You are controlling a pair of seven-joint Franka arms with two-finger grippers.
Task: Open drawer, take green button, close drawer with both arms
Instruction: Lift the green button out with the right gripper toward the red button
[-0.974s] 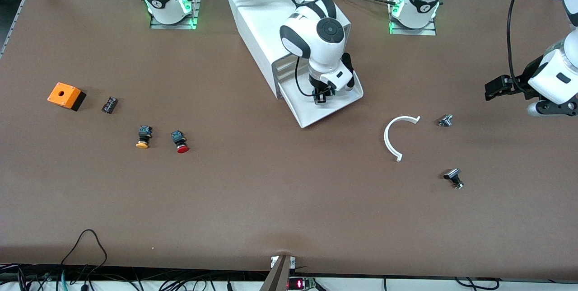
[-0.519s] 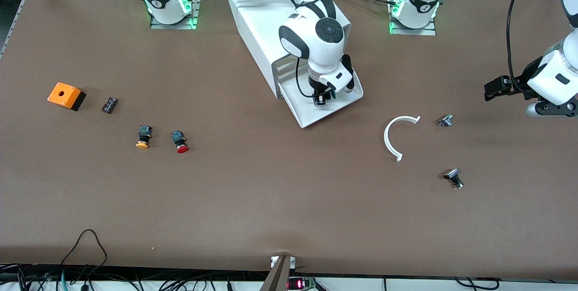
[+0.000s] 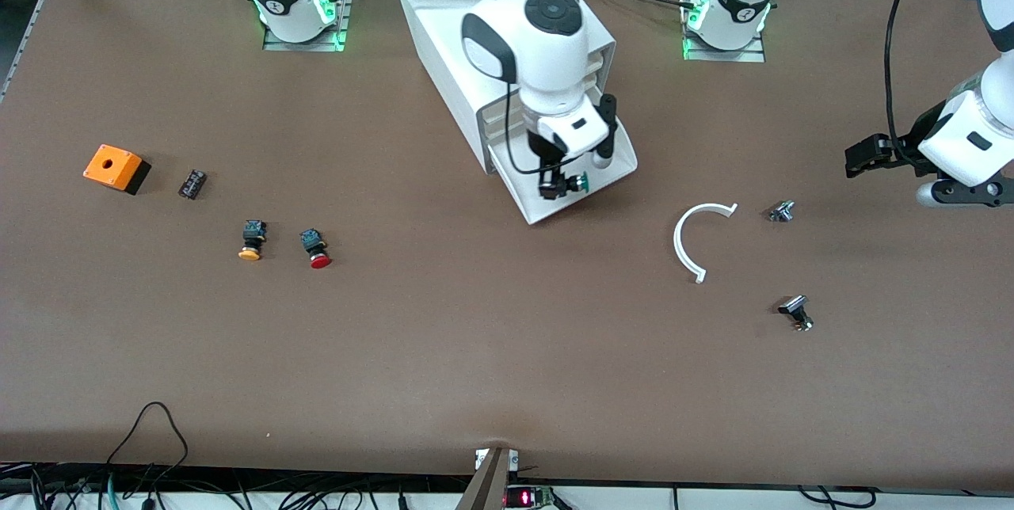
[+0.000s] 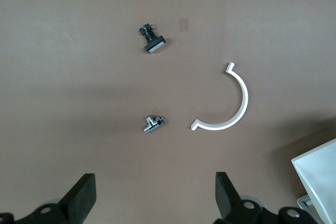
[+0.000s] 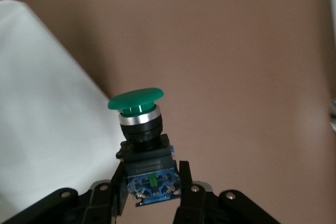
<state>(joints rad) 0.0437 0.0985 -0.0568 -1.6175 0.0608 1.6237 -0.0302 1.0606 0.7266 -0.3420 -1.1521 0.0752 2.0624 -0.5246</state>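
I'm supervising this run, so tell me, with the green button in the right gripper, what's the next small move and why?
Probably carry the button clear of the drawer toward bare table: the right gripper is shut on its body above the open tray, while the open left gripper waits high over bare table.

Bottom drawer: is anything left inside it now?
The drawer stands pulled out, and its visible floor looks bare and white. The right gripper, shut on the green button, hangs above it, and that arm covers part of the tray, so that part is unseen.
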